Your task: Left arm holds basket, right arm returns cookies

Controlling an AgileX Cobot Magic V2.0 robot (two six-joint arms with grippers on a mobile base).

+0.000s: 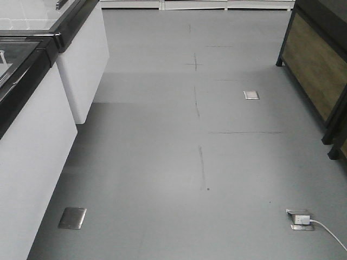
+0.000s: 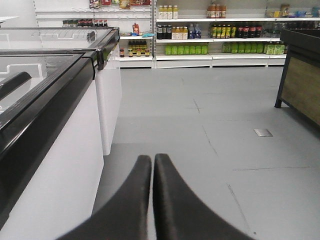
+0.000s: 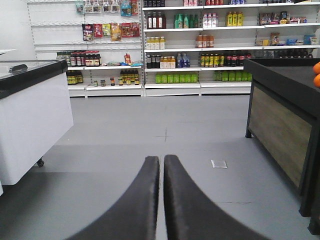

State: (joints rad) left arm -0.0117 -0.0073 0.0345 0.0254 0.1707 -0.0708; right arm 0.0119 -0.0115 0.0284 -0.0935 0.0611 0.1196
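Both hands are empty, the left hand (image 2: 152, 159) and right hand (image 3: 161, 160) with fingers pressed together. I see no basket or cookies, only floor (image 1: 162, 162) and far shelves (image 3: 200, 50), so nothing looks started.

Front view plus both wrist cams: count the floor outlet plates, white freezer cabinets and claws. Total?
Floor outlet plates: 3, one with a white plug in it
White freezer cabinets: 2
Claws: 2, left claw and right claw, both shut, holding nothing
Total: 7
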